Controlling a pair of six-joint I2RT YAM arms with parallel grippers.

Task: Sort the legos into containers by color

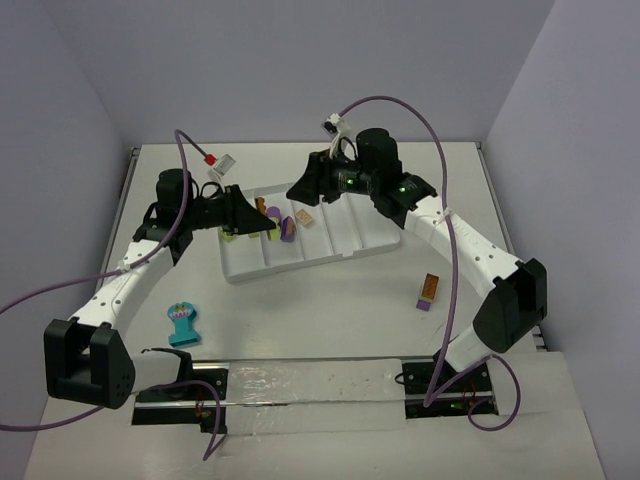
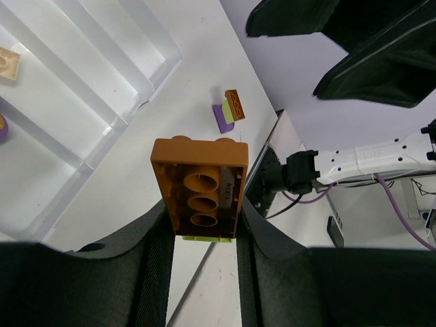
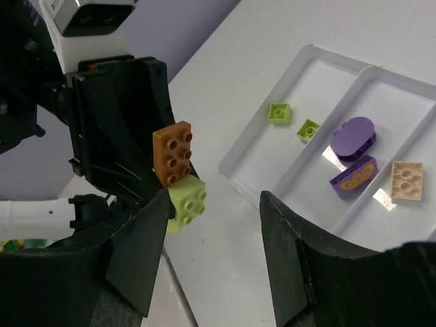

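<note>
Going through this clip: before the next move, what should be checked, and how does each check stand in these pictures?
1. Left hand grip on the orange-brown brick: ok, shut on its sides.
2. Held load is one colour: not ok; a lime green brick is stuck to it.
3. Right hand free to help: ok, open and empty, pointed at the held pair.
4. Tray sorted by colour: ok; lime pieces, purple pieces and a tan brick each have their own compartment.
5. All legos in the tray: not ok; the teal piece and an orange-and-purple stack lie outside it.
</note>
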